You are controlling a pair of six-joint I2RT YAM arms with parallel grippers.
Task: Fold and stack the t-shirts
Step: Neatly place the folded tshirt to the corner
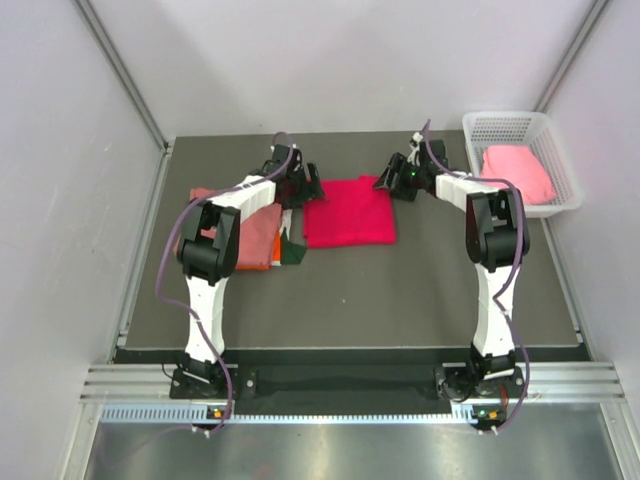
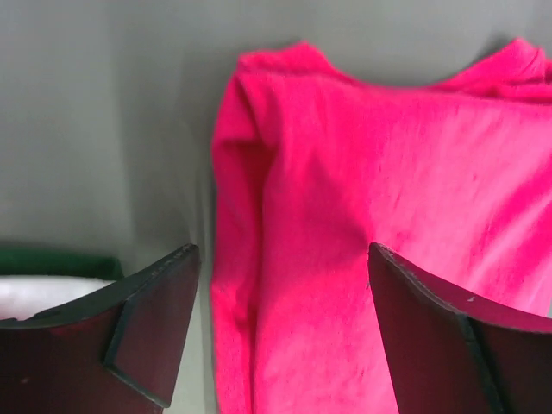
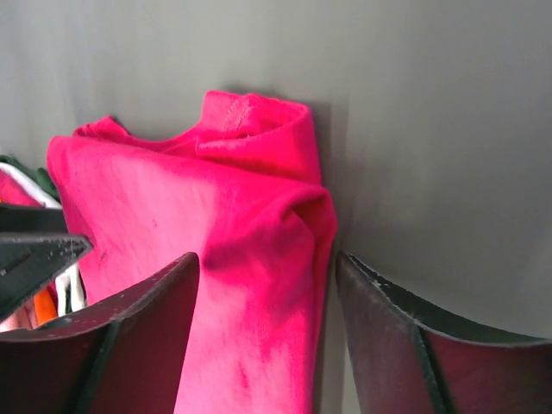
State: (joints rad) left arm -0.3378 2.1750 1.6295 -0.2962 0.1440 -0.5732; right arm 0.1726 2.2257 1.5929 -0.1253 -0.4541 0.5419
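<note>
The crimson-pink t-shirt (image 1: 348, 212) lies folded into a square at the middle of the mat. My left gripper (image 1: 305, 190) hangs over its far left corner, jaws apart, with the shirt's left edge (image 2: 259, 285) between the fingers. Over the far right corner, my right gripper (image 1: 388, 183) straddles the bunched right edge (image 3: 285, 259) with its jaws apart. Neither pair of fingers presses the cloth. A salmon t-shirt (image 1: 262, 228) lies on an orange one (image 1: 255, 266) at the left, partly under the left arm. A light pink t-shirt (image 1: 518, 172) sits in the basket.
The white mesh basket (image 1: 480, 130) stands at the back right, on the mat's corner. A dark green cloth scrap (image 1: 293, 250) pokes out beside the left stack. Grey walls close in at the back and on both sides.
</note>
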